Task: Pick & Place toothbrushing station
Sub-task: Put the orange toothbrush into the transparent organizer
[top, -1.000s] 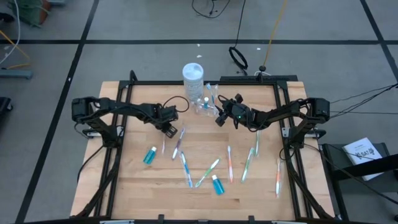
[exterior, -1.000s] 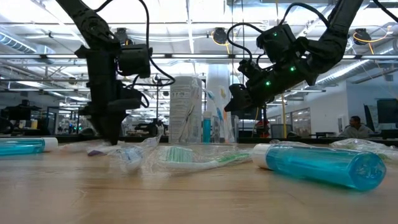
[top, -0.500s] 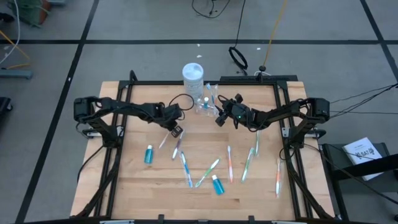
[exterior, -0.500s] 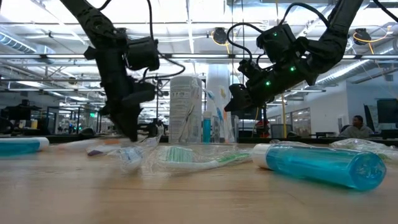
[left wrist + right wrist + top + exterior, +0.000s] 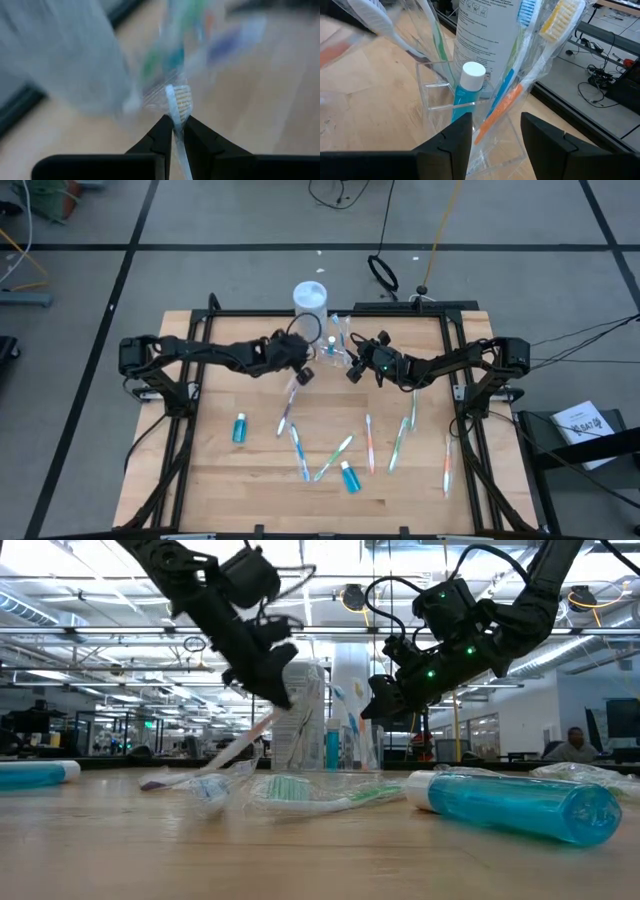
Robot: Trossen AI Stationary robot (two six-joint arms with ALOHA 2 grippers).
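The clear plastic cup (image 5: 327,350) stands at the table's far middle and holds a teal white-capped tube (image 5: 468,90) and several wrapped toothbrushes (image 5: 505,102). My left gripper (image 5: 301,372) is just left of the cup, above the table, shut on a wrapped toothbrush (image 5: 236,743). My right gripper (image 5: 352,366) is open and empty, right beside the cup on its right side. Several toothbrushes (image 5: 369,442) and two teal tubes (image 5: 238,428) (image 5: 349,477) lie flat on the table. My left gripper pinches the wrapped toothbrush between its two fingers on the neck just behind the bristle head (image 5: 176,127). The head (image 5: 180,99) sticks out beyond the fingertips. In the low view the handle (image 5: 228,748) slants down from the gripper toward the table.
A taller white canister with a white lid (image 5: 310,298) stands just behind the cup. Loose toothbrushes are spread over the table's middle and right (image 5: 447,465). A large teal tube (image 5: 515,805) lies close to the low camera. The table's left part (image 5: 215,475) has a teal tube on it.
My left gripper has risen from the table and gone toward the far right, to the cup, tipping over as it went. It carries the toothbrush, whose head end has been lifted off the table. My right gripper has kept still.
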